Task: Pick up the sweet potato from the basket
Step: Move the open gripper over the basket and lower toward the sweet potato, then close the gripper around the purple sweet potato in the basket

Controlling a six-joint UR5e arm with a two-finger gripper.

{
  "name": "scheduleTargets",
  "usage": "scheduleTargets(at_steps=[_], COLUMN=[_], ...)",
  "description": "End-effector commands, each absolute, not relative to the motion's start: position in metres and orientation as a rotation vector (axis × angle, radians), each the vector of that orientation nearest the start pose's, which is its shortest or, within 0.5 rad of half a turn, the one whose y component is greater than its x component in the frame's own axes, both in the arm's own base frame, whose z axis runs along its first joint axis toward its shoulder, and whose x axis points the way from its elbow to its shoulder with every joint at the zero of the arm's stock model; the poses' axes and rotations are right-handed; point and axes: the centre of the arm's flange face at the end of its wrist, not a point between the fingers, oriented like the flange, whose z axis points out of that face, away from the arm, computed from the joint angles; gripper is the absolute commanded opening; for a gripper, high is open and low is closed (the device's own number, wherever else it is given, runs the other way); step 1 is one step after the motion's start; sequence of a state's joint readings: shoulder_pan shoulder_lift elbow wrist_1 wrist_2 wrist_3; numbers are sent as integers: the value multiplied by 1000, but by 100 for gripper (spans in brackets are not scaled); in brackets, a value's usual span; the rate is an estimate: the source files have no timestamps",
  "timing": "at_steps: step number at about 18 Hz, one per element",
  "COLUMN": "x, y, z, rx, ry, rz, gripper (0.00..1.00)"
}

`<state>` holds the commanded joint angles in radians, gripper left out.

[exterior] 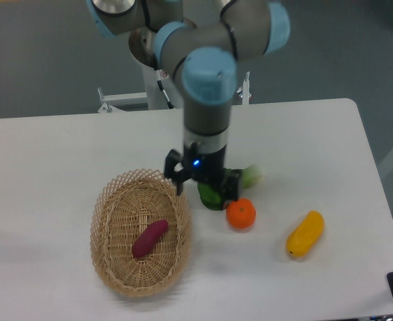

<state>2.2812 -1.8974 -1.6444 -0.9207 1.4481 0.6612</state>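
Note:
The sweet potato is a small reddish-purple tuber lying diagonally in the middle of the oval wicker basket at the front left of the table. My gripper hangs just right of the basket's far right rim, above the table. Its two dark fingers stand apart, so it looks open. It holds nothing and is apart from the sweet potato, up and to the right of it.
A green and white vegetable lies partly under the gripper. A round orange sits just right of it. A yellow oblong fruit lies further right. The table's front edge is close below the basket.

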Motion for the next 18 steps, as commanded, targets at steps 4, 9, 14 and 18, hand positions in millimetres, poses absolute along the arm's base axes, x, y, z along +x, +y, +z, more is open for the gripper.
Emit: scheduleTargets(at_steps=[4, 9, 14, 18], x=[-271, -254, -254, -246], y=[567, 578, 586, 592], z=[320, 279, 245, 232], rx=[-2885, -2942, -2967, -2985], ry=[5, 41, 66, 96], rz=[70, 7, -8, 8], gripper=[100, 100, 100, 100])
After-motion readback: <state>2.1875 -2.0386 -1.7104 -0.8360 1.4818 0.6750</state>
